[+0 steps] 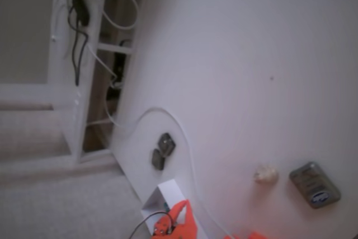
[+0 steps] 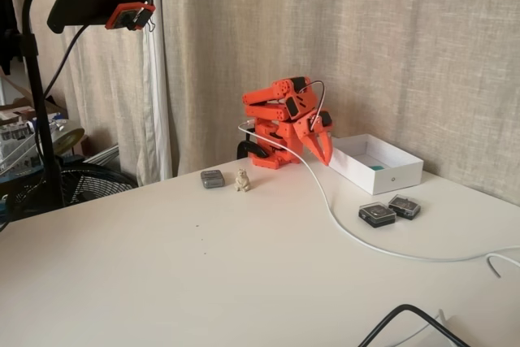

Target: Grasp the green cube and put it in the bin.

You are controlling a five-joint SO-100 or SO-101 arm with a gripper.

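The green cube [image 2: 377, 166] lies inside the bin [image 2: 390, 178], a small white box at the back of the table; only a teal patch of it shows over the wall. In the other fixed view the bin [image 1: 158, 197] sits at the bottom edge, with a teal speck of the cube [image 1: 166, 204] inside. My orange gripper [image 2: 324, 149] hangs point-down just left of the bin's near corner, with the arm folded up behind it. Its jaws look closed together and hold nothing. The gripper [image 1: 180, 210] also shows beside the bin's wall.
Two dark grey pieces [image 2: 377, 214] [image 2: 405, 206] lie in front of the bin. A grey rounded device [image 2: 212, 179] and a small beige figure [image 2: 242, 180] sit left of the arm. A white cable [image 2: 341, 225] runs across the table. A camera stand [image 2: 41, 119] rises at the left.
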